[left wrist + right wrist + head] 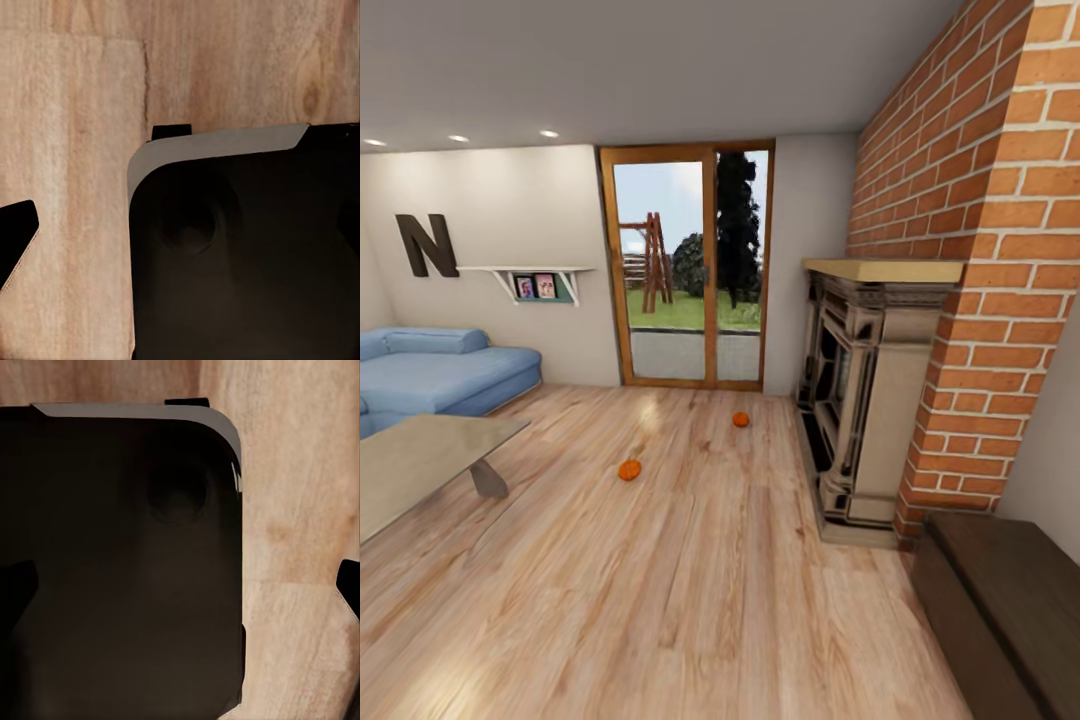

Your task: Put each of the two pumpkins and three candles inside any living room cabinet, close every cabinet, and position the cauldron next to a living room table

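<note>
A living room seen from the robot's head. A light wood plank floor (pixel 690 580) fills the lower half of the frame. Two small orange pumpkins lie on it near the middle: the nearer pumpkin (pixel 629 469) sits left of centre, and the farther pumpkin (pixel 740 419) sits up and to the right, closer to the fireplace. They are well apart from each other.

At the left edge, the corner of a low table (pixel 420 455) with a greyish glassy top and a slanted grey leg juts into the frame. Behind it, in the upper left, is a blue sofa (pixel 440 370), with a large dark letter N (pixel 426 245) and a small wall shelf (pixel 540 280) on the pale wall above.

A wood-framed glass door (pixel 688 265) stands at centre back, with grass and trees outside. On the right rises a red brick chimney (pixel 980 250) with a stone fireplace (pixel 860 390) set into it. At the lower right corner is the flat top of a dark brown cabinet (pixel 1010 590), shut as far as can be seen.

Both wrist views look down at the plank floor past a large dark rounded body of the robot. Dark finger tips show at the edges of the left tool (pixel 16 236) and the right tool (pixel 349 581); I cannot tell how wide either stands.
</note>
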You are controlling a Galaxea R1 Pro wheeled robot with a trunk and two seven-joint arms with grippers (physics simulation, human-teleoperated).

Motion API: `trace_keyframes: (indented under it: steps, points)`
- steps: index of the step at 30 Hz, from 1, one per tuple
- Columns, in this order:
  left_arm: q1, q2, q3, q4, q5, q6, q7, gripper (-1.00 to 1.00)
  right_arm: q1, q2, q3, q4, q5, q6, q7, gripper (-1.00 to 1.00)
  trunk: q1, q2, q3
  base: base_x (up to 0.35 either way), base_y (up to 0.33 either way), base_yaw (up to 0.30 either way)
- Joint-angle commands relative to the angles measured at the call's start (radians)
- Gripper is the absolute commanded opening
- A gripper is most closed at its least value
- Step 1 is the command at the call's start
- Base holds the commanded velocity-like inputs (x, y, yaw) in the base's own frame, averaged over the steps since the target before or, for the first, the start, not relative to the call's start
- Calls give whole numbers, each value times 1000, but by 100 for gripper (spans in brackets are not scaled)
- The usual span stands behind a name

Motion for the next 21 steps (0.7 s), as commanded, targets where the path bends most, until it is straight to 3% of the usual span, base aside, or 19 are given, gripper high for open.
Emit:
trace_keyframes:
  steps: [1, 12, 21]
  points:
    - [-1, 0, -4, 1, 0, -5, 0, 100, 0, 0, -4, -1, 0, -2, 0, 100, 1, 0, -1, 286, 0, 0]
    - [1, 2, -8, 1, 2, -33, -6, 100, 0, 0, -5, -1, 0, -3, 1, 100, 1, 0, -1, 277, 2, 0]
    - [2, 2, -10, 1, -1, -77, -9, 100, 0, 1, -4, -1, 0, -3, 1, 100, 1, 0, -1, 321, 100, 0]
